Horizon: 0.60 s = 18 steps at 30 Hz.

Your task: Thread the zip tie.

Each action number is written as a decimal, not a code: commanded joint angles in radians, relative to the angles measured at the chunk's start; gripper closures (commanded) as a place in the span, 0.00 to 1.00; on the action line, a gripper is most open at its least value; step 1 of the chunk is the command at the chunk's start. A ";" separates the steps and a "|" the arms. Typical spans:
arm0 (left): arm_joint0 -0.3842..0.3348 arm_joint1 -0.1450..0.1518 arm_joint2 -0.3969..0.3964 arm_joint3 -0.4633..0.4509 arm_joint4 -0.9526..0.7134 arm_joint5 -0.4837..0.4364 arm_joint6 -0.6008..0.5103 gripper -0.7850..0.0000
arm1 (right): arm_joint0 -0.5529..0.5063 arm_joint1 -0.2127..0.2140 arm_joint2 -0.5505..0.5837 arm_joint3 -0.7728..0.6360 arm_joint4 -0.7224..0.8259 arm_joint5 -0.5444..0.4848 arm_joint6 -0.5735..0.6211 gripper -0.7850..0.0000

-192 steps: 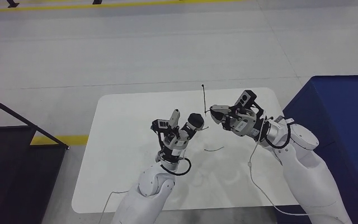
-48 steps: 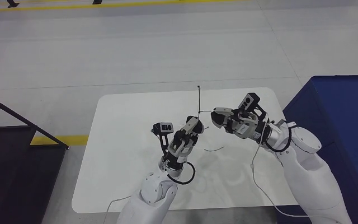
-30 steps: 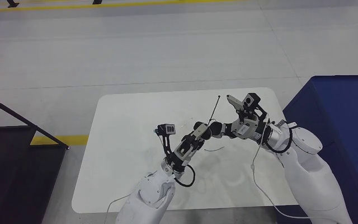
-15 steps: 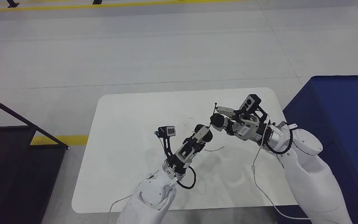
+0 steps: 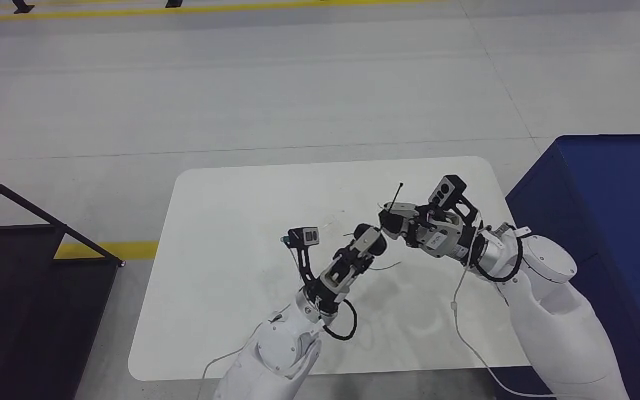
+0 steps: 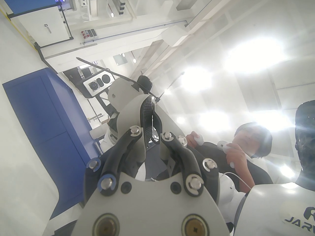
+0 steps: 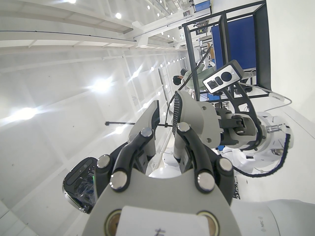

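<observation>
White laminate covers the desk (image 5: 220, 300), and both arms meet above its middle, one rising from the near edge and the other coming in from the side of the blue cabinet (image 5: 590, 210). The left end effector (image 5: 369, 238) and the right end effector (image 5: 394, 213) stand tip to tip in the air, almost touching.

In the left wrist view the left fingers are pressed nearly together, with a thin black strap running down between the pads, so I judge it to be pinching the zip tie (image 5: 398, 194). In the right wrist view the right fingers are spread a little. The tie crosses that gap, and neither pad visibly bears on it.

The tie hangs clear of the desk between the two end effectors. Its free length slants up and away from them and ends in a small dark tip. Which end carries the locking head I cannot tell.

The risk, as I read it, is that only one pinch holds a thin, springy strap. It could swivel or bow in that pinch, and the tail would then miss the head's slot. If the right fingers close off-centre, they could shove the strap aside or kink it. The fingers are also so close together that a small misjudged approach could knock them against each other and jolt the tie loose onto the desk.
</observation>
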 commanded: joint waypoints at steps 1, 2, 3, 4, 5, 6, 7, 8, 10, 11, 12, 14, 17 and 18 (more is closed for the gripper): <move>0.001 -0.001 0.000 -0.003 -0.007 -0.011 0.014 1.00 | -0.002 0.000 0.003 0.000 0.002 0.000 0.002 0.87; 0.001 -0.002 -0.002 -0.005 -0.009 -0.019 0.026 1.00 | -0.003 0.001 0.004 0.000 0.003 0.000 0.004 0.87; 0.001 -0.003 -0.001 -0.005 -0.013 -0.024 0.034 1.00 | -0.005 0.001 0.004 -0.001 0.002 -0.001 0.005 0.86; 0.001 -0.004 0.002 -0.002 -0.013 -0.021 0.035 1.00 | -0.008 0.001 0.004 -0.001 0.001 -0.003 0.006 0.86; 0.000 -0.004 0.002 0.000 -0.012 -0.016 0.036 1.00 | -0.009 0.001 0.004 -0.001 0.001 -0.005 0.006 0.86; -0.001 -0.004 0.002 0.003 -0.009 -0.011 0.035 1.00 | -0.011 0.001 0.003 0.000 0.001 -0.005 0.006 0.85; -0.001 -0.003 0.004 0.006 -0.006 -0.005 0.032 1.00 | -0.012 0.001 0.003 -0.001 0.001 -0.006 0.006 0.85; 0.000 -0.003 0.006 0.007 -0.006 -0.003 0.029 1.00 | -0.013 0.001 0.003 -0.001 0.000 -0.006 0.006 0.85; 0.001 -0.004 0.009 0.009 -0.007 -0.005 0.029 1.00 | -0.014 0.001 0.004 -0.001 0.000 -0.007 0.007 0.84; 0.001 -0.004 0.011 0.009 -0.008 -0.007 0.029 1.00 | -0.014 0.001 0.006 0.000 0.000 -0.010 0.007 0.84; 0.001 -0.004 0.014 0.010 -0.008 -0.009 0.028 1.00 | -0.015 0.001 0.007 0.000 0.001 -0.010 0.008 0.85; -0.001 -0.005 0.020 0.011 -0.014 -0.016 0.020 1.00 | -0.015 0.002 0.009 0.001 0.002 -0.010 0.009 0.84; -0.006 -0.006 0.026 0.015 -0.016 -0.032 0.010 1.00 | -0.016 0.002 0.010 0.001 0.003 -0.009 0.011 0.85; -0.007 -0.006 0.028 0.017 -0.017 -0.040 0.009 1.00 | -0.016 0.002 0.009 0.000 0.001 -0.009 0.011 0.84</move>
